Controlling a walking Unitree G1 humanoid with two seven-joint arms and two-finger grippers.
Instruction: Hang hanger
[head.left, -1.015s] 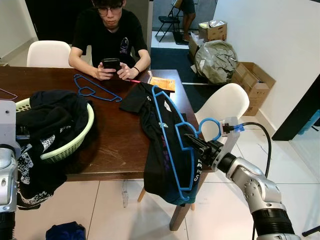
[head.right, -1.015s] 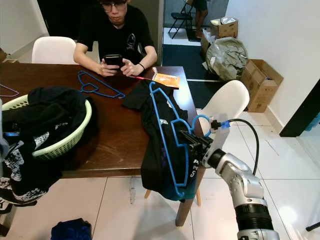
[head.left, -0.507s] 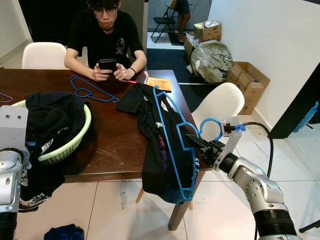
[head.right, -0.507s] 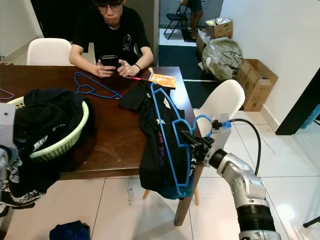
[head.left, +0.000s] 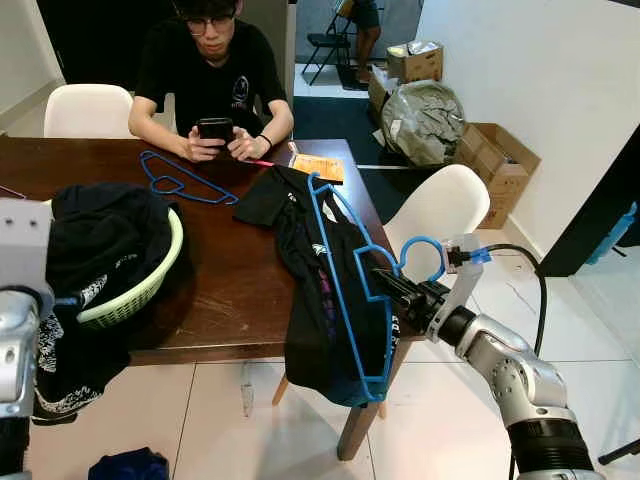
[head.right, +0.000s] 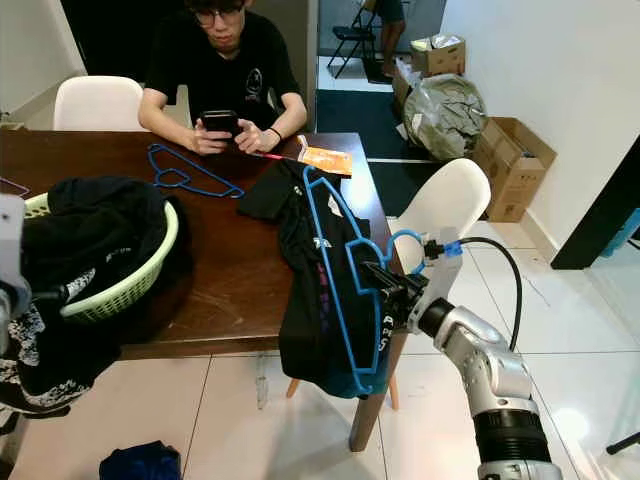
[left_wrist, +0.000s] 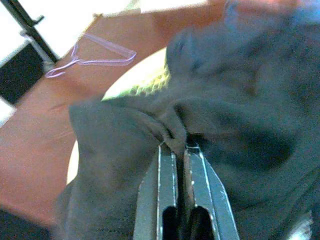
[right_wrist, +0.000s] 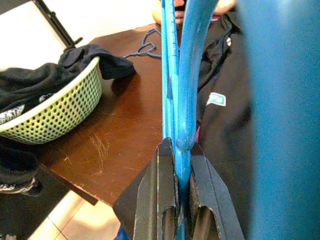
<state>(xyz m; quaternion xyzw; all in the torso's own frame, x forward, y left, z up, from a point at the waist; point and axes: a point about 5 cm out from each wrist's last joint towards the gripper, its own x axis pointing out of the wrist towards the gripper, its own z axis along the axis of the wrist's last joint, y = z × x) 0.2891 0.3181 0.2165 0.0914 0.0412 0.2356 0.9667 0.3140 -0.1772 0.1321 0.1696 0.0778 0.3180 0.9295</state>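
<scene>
The left gripper (left_wrist: 180, 146) pinches a fold of dark cloth (left_wrist: 235, 110), its jaws nearly together. The cloth (blurred here) is heaped over a pale basket (left_wrist: 135, 87) on the brown tabletop (left_wrist: 35, 135), where a thin pink hanger (left_wrist: 95, 55) lies beyond.

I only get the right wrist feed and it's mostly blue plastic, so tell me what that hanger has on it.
Observer: The blue hanger in the right gripper lies against a black shirt that drapes off the table edge toward the floor.
Operator: Report the left gripper.
Observer: The left gripper is shut on a fold of the dark garment spilling from the green basket.
Operator: Name what's behind the right arm.
Observer: A white chair stands by the table corner.
</scene>
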